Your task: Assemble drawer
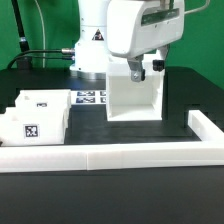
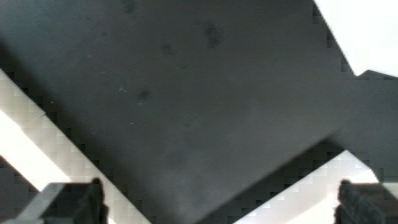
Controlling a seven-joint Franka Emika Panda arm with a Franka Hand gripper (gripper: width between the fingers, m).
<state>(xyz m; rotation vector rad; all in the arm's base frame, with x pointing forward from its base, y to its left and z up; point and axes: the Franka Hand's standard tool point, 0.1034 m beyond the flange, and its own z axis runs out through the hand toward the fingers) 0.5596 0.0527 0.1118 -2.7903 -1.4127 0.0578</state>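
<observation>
Fingers (image 2: 71,205) spread apart above the table in front of the open-fronted housing (image 1: 130,100).

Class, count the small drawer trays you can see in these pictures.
2. Both are at the exterior view's left: front tray, rear tray right behind it. Others may be hidden behind the housing.

Border wall (image 1: 120,155) blocks the tabletop's near edge and turns along the edge at the exterior view's right. Housing (image 1: 135,98) stands mid-table; trays (image 1: 35,120) sit toward the exterior view's left edge. Bare table (image 1: 130,132) between housing and wall is passable.
</observation>
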